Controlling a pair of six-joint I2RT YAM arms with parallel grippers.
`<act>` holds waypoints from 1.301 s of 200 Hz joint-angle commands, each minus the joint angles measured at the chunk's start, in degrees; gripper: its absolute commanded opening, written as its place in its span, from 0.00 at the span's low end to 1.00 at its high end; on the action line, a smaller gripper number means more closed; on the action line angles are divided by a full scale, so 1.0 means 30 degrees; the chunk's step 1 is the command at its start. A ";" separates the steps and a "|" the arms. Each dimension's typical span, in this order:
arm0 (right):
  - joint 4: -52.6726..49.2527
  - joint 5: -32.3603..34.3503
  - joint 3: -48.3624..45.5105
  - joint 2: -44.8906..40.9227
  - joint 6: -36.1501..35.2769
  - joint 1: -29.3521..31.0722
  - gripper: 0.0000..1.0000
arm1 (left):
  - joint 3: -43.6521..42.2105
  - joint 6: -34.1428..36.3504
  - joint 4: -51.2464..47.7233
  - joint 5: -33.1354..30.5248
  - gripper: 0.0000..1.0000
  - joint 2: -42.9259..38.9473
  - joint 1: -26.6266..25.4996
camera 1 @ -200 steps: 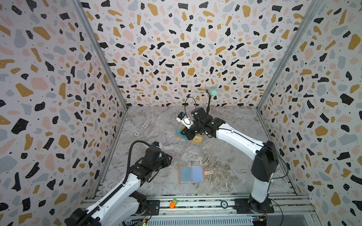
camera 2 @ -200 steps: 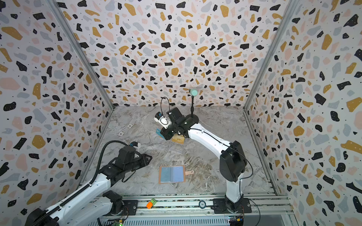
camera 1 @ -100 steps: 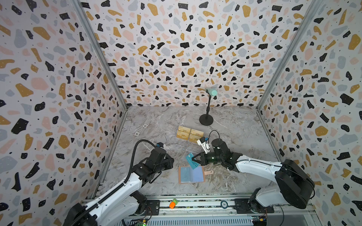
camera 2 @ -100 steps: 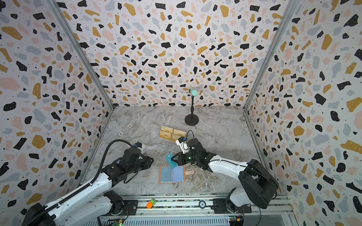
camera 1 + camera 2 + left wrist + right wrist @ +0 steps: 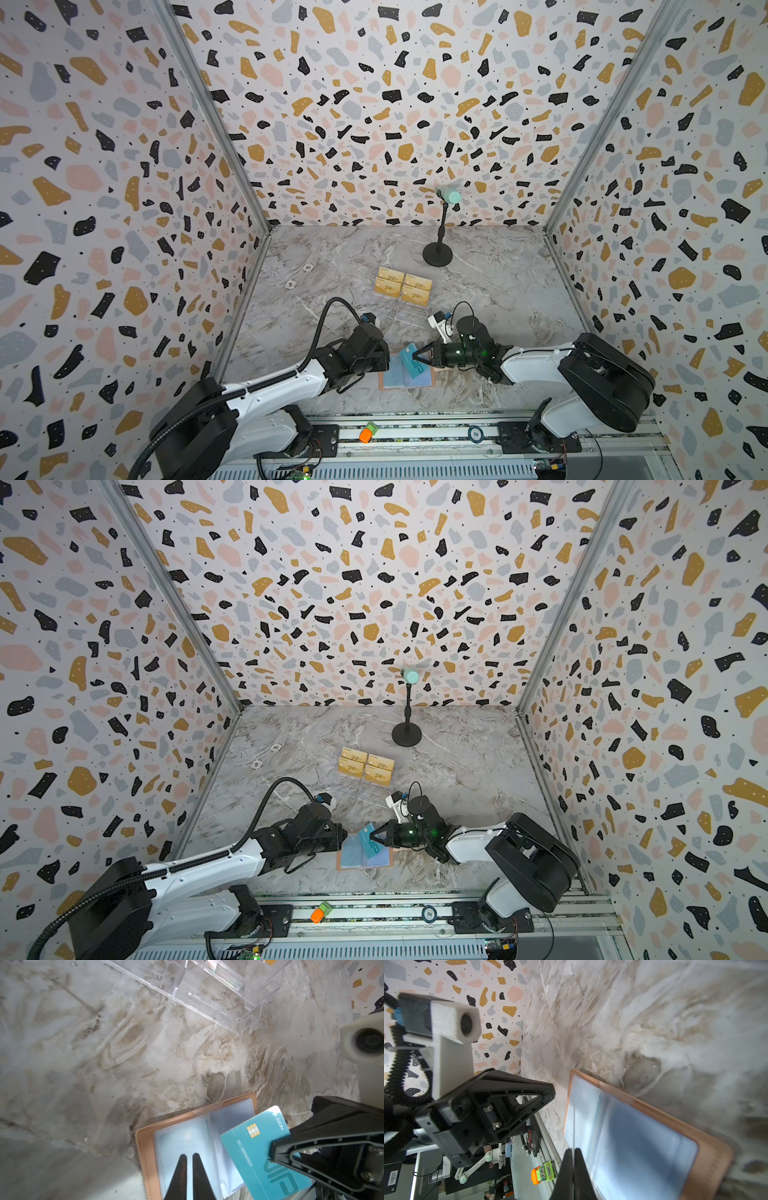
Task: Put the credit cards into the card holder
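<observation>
Card (image 5: 255, 1151) thin, stiff, slick, light | clamped by one edge in right gripper (image 5: 573, 1153), tilted over open holder (image 5: 145, 1147) | left gripper (image 5: 188, 1159) nearly closed over a soft sleeve, grip unclear | best slid in edge-first, gently.

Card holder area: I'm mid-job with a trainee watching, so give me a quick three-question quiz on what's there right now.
1. True or false: the card holder is folded shut.
2. What holds the teal VIP card? A) left gripper B) right gripper C) nothing, it lies flat
3. How many gold cards show in a top view?
Key: 1 false, it lies open. 2 B. 3 four.
</observation>
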 commanded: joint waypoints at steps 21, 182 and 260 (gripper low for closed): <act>0.1737 0.0449 -0.0574 0.0135 0.1491 0.0494 0.00 | -0.0710 -0.0449 0.1310 0.0126 0.09 0.0042 -0.0143; 0.1164 0.0867 -0.0560 0.1028 0.1535 0.0611 0.00 | -0.1737 -0.0449 0.1850 0.0160 0.02 0.0919 -0.0199; 0.1087 0.0929 -0.0527 0.1055 0.1623 0.0705 0.00 | -0.2035 -0.1017 0.1868 0.0072 0.02 0.0490 -0.0220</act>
